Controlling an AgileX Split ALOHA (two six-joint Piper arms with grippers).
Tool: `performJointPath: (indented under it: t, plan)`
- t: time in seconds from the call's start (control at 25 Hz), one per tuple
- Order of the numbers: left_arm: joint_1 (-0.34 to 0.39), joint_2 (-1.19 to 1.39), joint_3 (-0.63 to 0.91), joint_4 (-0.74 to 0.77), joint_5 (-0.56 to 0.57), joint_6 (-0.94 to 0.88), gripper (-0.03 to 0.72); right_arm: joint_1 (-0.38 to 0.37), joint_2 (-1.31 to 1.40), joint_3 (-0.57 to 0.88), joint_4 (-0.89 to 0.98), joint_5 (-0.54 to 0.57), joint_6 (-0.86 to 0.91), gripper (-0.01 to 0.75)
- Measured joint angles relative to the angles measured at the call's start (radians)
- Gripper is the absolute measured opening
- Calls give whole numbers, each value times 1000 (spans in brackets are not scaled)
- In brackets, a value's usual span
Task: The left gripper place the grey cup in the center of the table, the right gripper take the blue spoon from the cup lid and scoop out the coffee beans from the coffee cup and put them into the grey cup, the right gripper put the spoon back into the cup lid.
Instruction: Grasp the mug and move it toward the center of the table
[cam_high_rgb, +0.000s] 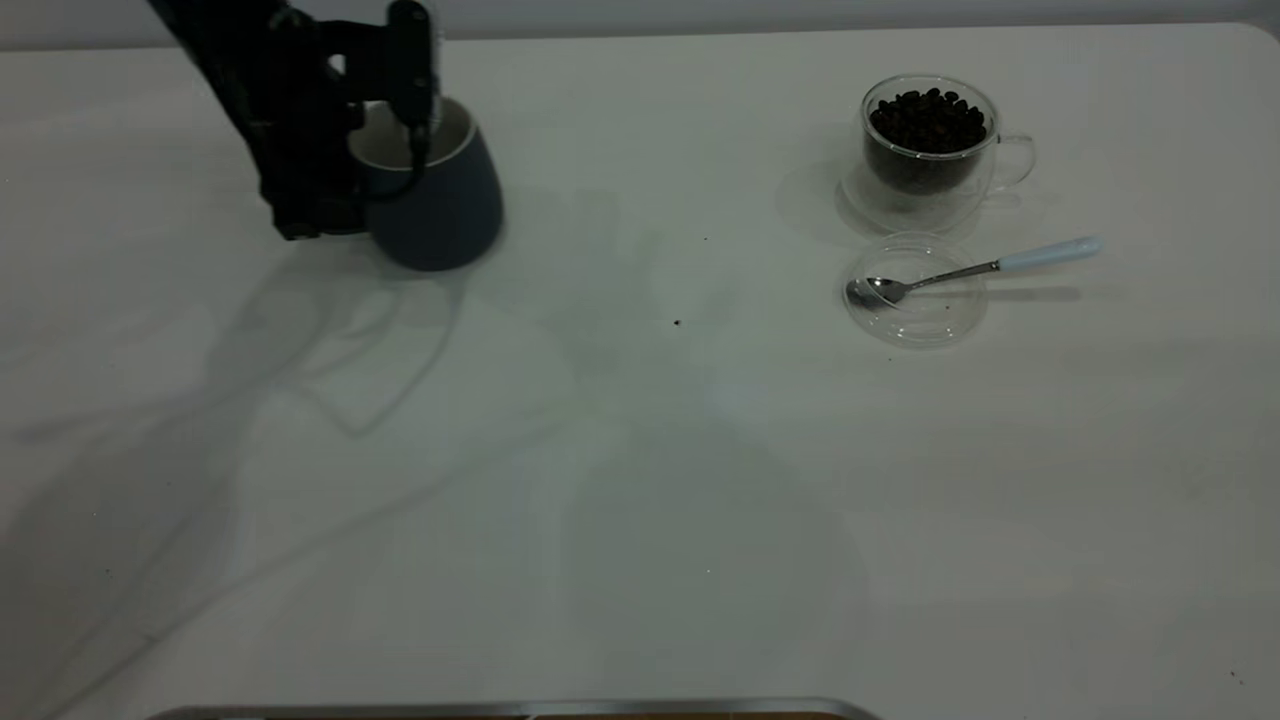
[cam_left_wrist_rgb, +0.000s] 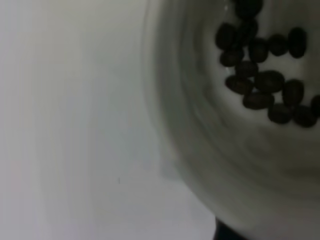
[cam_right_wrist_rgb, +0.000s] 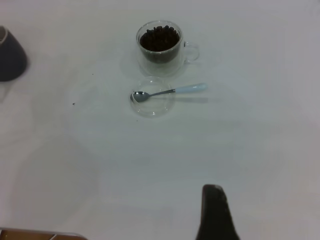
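The grey cup (cam_high_rgb: 440, 210) stands at the far left of the table, and its edges look smeared as if it is moving. My left gripper (cam_high_rgb: 388, 165) is part open at its rim, one finger inside and one outside. The left wrist view looks into the cup's white inside (cam_left_wrist_rgb: 215, 150), where several coffee beans (cam_left_wrist_rgb: 265, 85) lie. The glass coffee cup (cam_high_rgb: 928, 140) full of beans stands far right. In front of it, the blue-handled spoon (cam_high_rgb: 985, 267) rests with its bowl in the clear cup lid (cam_high_rgb: 915, 315). My right gripper (cam_right_wrist_rgb: 215, 215) hangs well back from both, high over the table.
A small dark speck (cam_high_rgb: 677, 322) lies on the white table (cam_high_rgb: 640, 500) near its middle. A metal strip (cam_high_rgb: 520, 708) runs along the near edge. In the right wrist view the grey cup (cam_right_wrist_rgb: 10, 60) sits at the frame's edge, far from the lid (cam_right_wrist_rgb: 152, 107).
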Motion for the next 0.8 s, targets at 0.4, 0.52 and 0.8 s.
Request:
performJointPath:
  t: [0.4,0.52,0.8]
  plan:
    - [-82,0,0,1,-9,3,450,0,0,0,0,0,0,555]
    - [-102,0,0,0,-9,3,451,0,0,0,0,0,0,555]
    - [-130,0,0,-52,-21,3,451,0,0,0,0,0,0,555]
